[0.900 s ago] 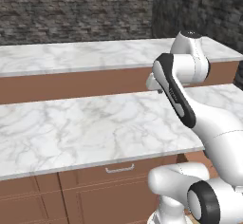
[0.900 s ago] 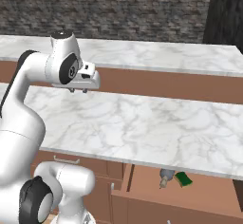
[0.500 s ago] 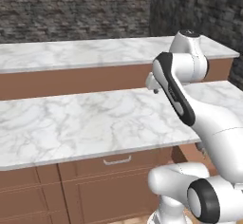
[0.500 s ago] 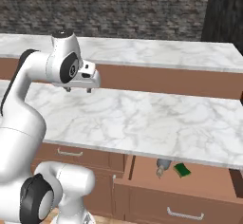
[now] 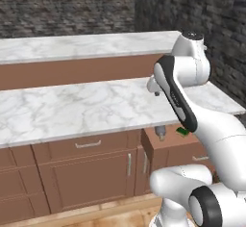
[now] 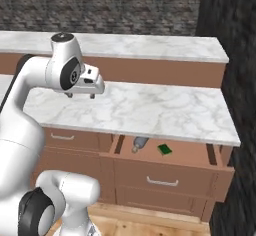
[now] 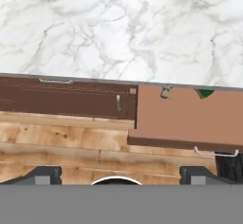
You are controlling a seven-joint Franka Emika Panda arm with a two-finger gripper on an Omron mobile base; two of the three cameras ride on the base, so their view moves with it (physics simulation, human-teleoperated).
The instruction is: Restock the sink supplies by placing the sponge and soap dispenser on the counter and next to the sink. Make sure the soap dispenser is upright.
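An open wooden drawer sticks out under a marble worktop. The grey soap dispenser lies on its side in the drawer, with the small green sponge just right of it. Both also peek out from under the worktop's edge: soap dispenser, sponge. My gripper hovers in front of the worktop, left of the drawer, pointing down. It is open and holds nothing. The sink and its counter are out of view.
A second, higher marble top runs behind, against a dark stone wall. Closed cabinet drawers and doors line the front, over a wooden floor. A dark wall closes off the right side.
The whole picture has shifted, so the base has moved, bringing the open drawer further into view. The gripper's fingers are still open.
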